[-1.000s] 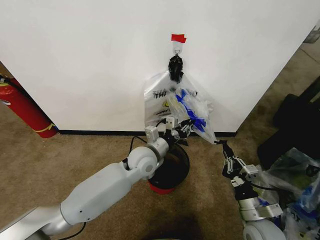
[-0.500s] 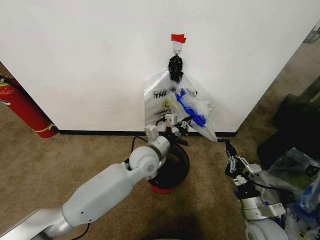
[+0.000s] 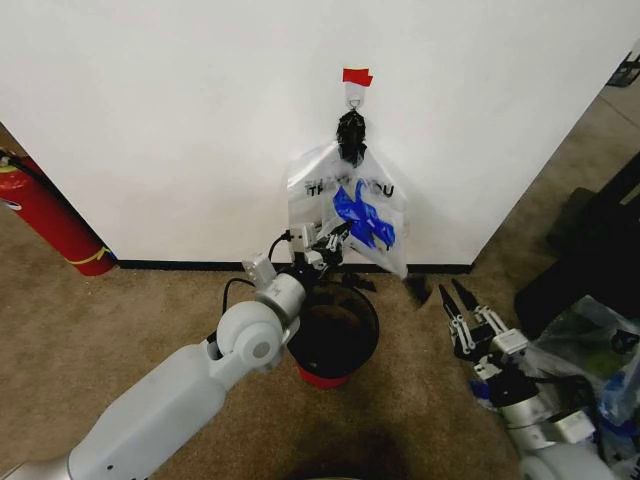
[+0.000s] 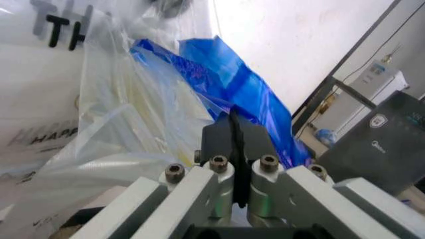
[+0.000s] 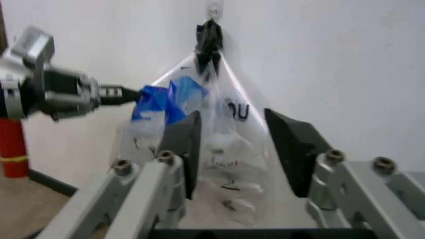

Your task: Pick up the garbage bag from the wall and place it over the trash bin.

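Observation:
The garbage bag [image 3: 368, 222], thin whitish plastic with blue handle parts, hangs against the wall above the trash bin [image 3: 336, 336]. My left gripper [image 3: 334, 234] is shut on the bag's plastic beside the blue part, just over the bin's far rim. Close up, the left wrist view shows the pinched bag [image 4: 219, 79] at the left gripper [image 4: 233, 130]. My right gripper [image 3: 457, 300] stands open low to the right of the bag, touching nothing. Its spread fingers [image 5: 181, 143] frame the bag [image 5: 222, 149] in the right wrist view. The bin is black and round with a red base.
A matching flat bag [image 3: 312, 192] with a black knotted top [image 3: 351, 136] hangs from a wall hook marked with red tape [image 3: 357, 76]. A red fire extinguisher [image 3: 48, 220] stands at the left wall. Stuffed clear bags [image 3: 592, 345] and dark gear [image 3: 590, 240] crowd the right.
My right gripper has let go of the bag's lower corner, opened and risen a little. The bag has swung in toward the wall, and my left arm has shifted left while holding it.

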Available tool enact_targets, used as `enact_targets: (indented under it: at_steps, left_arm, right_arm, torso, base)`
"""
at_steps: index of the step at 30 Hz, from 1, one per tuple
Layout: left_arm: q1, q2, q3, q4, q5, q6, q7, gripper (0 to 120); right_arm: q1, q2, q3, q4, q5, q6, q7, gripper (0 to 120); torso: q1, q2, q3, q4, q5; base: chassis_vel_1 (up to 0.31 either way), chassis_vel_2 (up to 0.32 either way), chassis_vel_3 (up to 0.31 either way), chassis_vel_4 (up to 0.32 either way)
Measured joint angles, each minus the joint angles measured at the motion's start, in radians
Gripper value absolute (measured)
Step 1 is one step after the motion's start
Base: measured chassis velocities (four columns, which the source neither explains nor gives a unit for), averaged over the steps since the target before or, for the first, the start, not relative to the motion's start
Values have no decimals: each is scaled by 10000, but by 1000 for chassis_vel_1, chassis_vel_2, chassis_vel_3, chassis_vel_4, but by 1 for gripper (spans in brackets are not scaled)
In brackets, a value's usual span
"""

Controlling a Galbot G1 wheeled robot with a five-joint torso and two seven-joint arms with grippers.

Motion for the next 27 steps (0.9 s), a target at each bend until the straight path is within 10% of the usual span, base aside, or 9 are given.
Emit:
enact_targets:
  at_steps: [16, 27]
  left_arm:
    - [-77, -173, 552, 67, 578, -31, 194, 0]
    - [-148, -141, 616, 112, 662, -31, 203, 0]
  right_arm:
    - [3596, -4252, -1451, -1209, 1841, -2111, 799, 97]
    - [7103, -4599, -5065, -2712, 1464, -2132, 349, 100]
  torso:
    - [1, -1, 2, -1, 5]
    - [1, -2, 2, 4, 0]
  base:
    - [0, 0, 0, 0]
    - [0, 0, 0, 0]
